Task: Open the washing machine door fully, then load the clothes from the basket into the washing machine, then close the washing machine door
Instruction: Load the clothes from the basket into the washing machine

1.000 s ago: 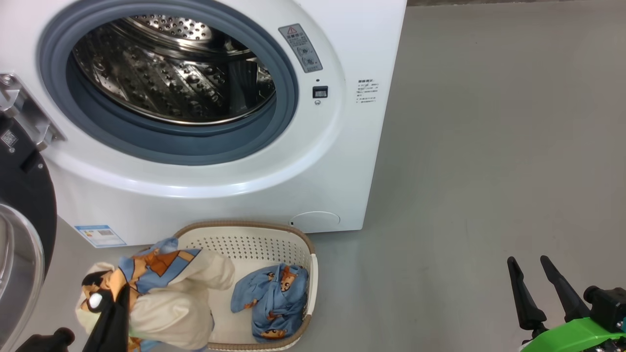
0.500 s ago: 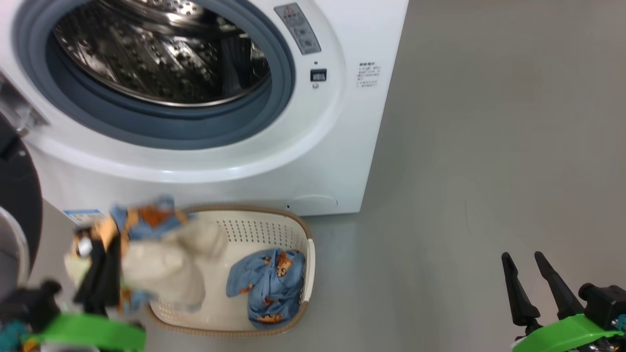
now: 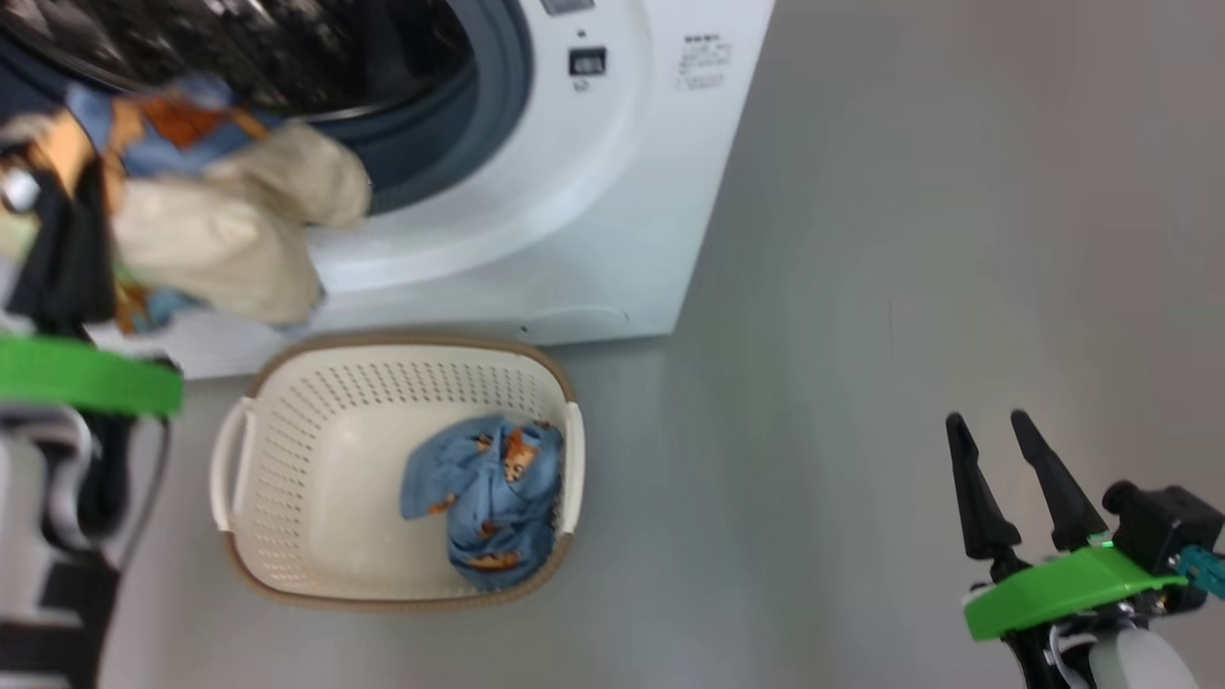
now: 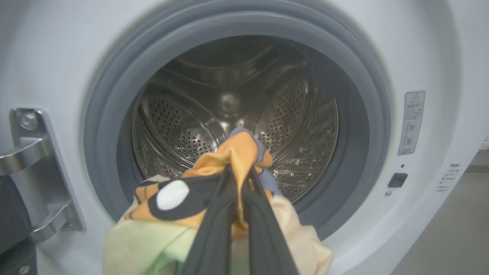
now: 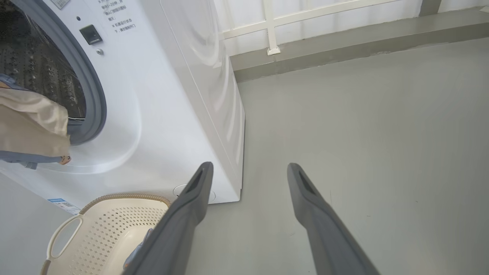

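My left gripper (image 4: 240, 170) is shut on a cream, orange and light-blue garment (image 4: 229, 152), one of the clothes, and holds it up just in front of the washing machine's (image 3: 593, 211) open mouth, short of the steel drum (image 4: 229, 103). The head view shows this garment (image 3: 220, 220) hanging over the grey gasket, well above the basket (image 3: 316, 450). Another light-blue garment (image 3: 488, 498) lies in the basket's right half. A dark sliver of the washing machine door (image 4: 11, 221) shows beside its steel hinge (image 4: 38, 160). My right gripper (image 3: 986, 418) stands open and holds nothing, over bare floor far to the right.
The basket (image 5: 114, 221) sits on grey floor right against the machine's front. Open floor (image 5: 363, 114) stretches to the right of the machine, ending at a low ledge and white railing (image 5: 271, 30) behind it.
My left gripper has lifted the cream and orange garment from over the basket's left part up to the drum's mouth. The head camera has shifted, so the machine sits higher in view. The right gripper stays open.
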Robot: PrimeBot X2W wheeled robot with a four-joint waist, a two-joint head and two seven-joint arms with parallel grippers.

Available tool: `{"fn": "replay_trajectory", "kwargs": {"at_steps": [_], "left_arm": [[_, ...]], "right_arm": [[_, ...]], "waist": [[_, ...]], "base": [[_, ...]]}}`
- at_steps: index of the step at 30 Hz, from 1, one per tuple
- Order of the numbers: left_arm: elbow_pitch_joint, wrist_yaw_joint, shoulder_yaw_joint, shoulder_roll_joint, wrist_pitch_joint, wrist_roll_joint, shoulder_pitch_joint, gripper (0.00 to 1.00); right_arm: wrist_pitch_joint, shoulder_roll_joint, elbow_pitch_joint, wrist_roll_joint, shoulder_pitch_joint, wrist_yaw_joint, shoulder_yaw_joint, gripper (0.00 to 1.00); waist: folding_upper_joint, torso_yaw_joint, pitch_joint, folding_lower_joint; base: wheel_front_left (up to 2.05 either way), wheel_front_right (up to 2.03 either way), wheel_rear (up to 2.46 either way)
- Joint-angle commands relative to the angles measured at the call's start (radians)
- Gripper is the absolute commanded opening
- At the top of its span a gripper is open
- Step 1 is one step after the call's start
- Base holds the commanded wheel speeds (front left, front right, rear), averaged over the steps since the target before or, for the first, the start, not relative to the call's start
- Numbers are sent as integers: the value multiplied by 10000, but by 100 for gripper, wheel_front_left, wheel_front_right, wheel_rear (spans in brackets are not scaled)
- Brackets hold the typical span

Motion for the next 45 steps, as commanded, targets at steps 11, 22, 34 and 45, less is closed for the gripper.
{"fn": "replay_trajectory", "kwargs": {"at_steps": [11, 22, 34, 45], "left_arm": [[2997, -14, -1081, 1063, -61, -800, -3532, 0], [5678, -14, -2774, 1305, -61, -1561, -5989, 0], [7359, -14, -3941, 1578, 53, -2060, -7527, 0], [6411, 199, -2898, 2136, -57, -1102, -8480, 0]], "right_arm": [[-48, 420, -335, -200, -841, 16, 450, 100], [-48, 743, -388, -205, -1312, 16, 852, 100], [-48, 904, -407, -165, -1432, 16, 1074, 100], [-48, 974, -538, -141, -1481, 16, 1232, 100]], "waist": [[-1, -1014, 1638, 0], [-1, -1641, 2369, 0], [-1, -2108, 2675, 0], [-1, -2398, 2997, 0]], "base": [[0, 0, 0], [0, 0, 0], [0, 0, 0], [0, 0, 0]]}}
